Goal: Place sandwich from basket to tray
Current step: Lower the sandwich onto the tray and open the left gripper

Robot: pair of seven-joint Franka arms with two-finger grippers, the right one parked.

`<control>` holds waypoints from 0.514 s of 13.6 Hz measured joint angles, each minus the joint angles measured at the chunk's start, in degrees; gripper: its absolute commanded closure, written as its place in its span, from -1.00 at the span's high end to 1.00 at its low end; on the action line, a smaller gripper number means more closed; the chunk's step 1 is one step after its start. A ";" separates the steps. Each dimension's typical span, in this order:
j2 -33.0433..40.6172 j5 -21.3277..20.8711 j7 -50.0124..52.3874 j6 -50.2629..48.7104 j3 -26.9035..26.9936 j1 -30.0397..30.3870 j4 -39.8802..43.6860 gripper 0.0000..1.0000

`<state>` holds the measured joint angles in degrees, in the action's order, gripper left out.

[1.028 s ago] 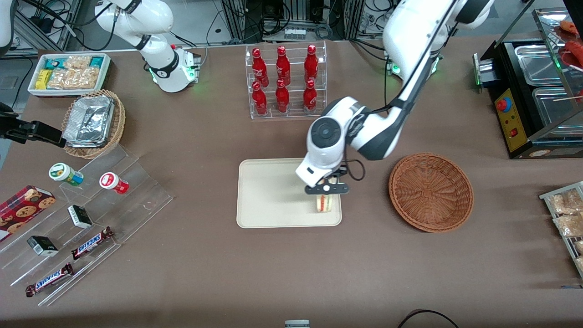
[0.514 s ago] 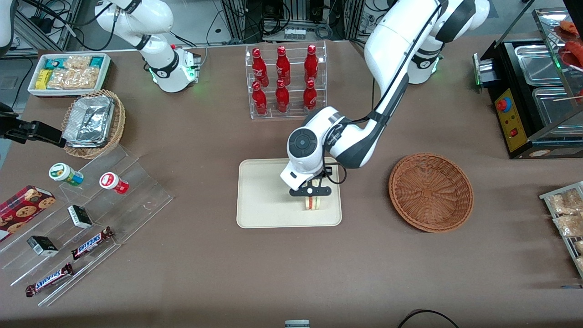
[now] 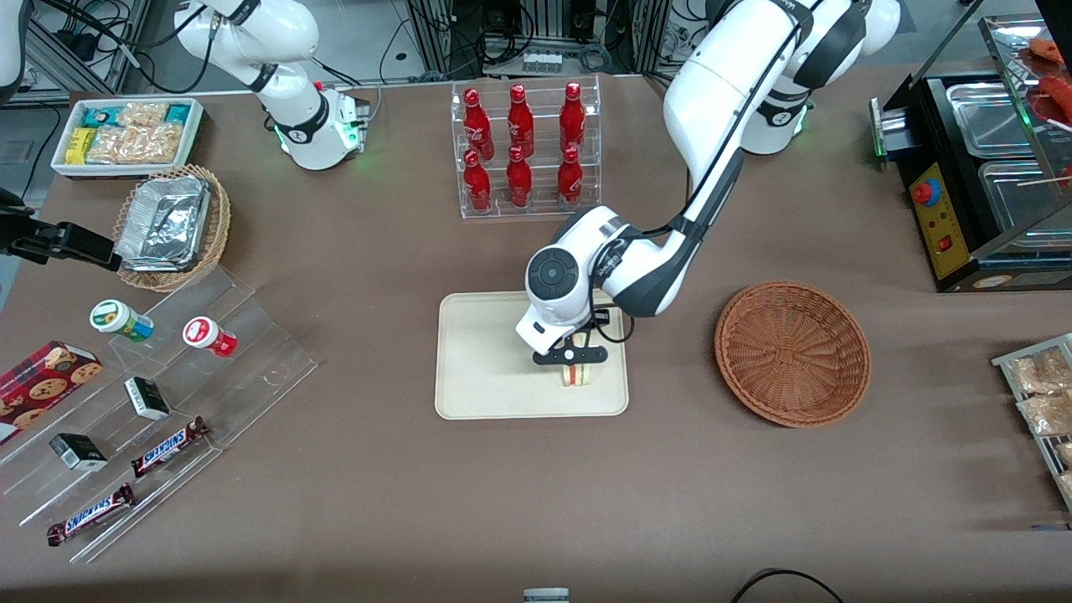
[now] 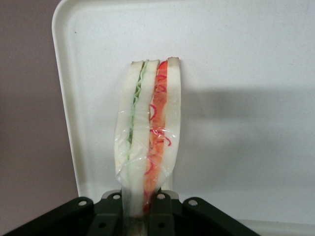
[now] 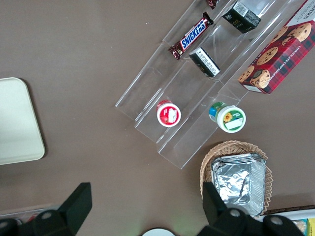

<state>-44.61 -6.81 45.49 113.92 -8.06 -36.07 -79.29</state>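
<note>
End effector (image 3: 574,362): over tray, clenched on sandwich, fingers pinching its top edge.
Sandwich (image 4: 147,132): w/in tray's rim, wedge hanging upright; touching tray or not, can't tell. Soft pale bread, red + green filling, clear film wrap.
Tray (image 3: 486,368): flat, cream, smooth, rounded corners.
Basket (image 3: 792,353): round woven wicker, reddish-brown, empty, on desk nearby.
Progress: transfer approx. done; lowering/release + retreat left.

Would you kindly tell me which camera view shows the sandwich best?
The left wrist view: the sandwich is in the middle of it, its green and red layers clear, held in the gripper over the tray. The front view shows only a small piece of it under the jaws. The right wrist view shows none of it.
</note>
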 measured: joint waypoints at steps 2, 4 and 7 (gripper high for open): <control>0.00 -0.30 0.00 0.00 0.00 -0.04 0.05 0.99; -0.10 -0.38 0.00 0.00 0.00 -0.09 0.05 1.00; -0.16 -0.41 0.04 0.03 0.00 -0.42 0.20 1.00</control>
<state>-44.77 -7.22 45.53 113.95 -8.06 -36.49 -79.09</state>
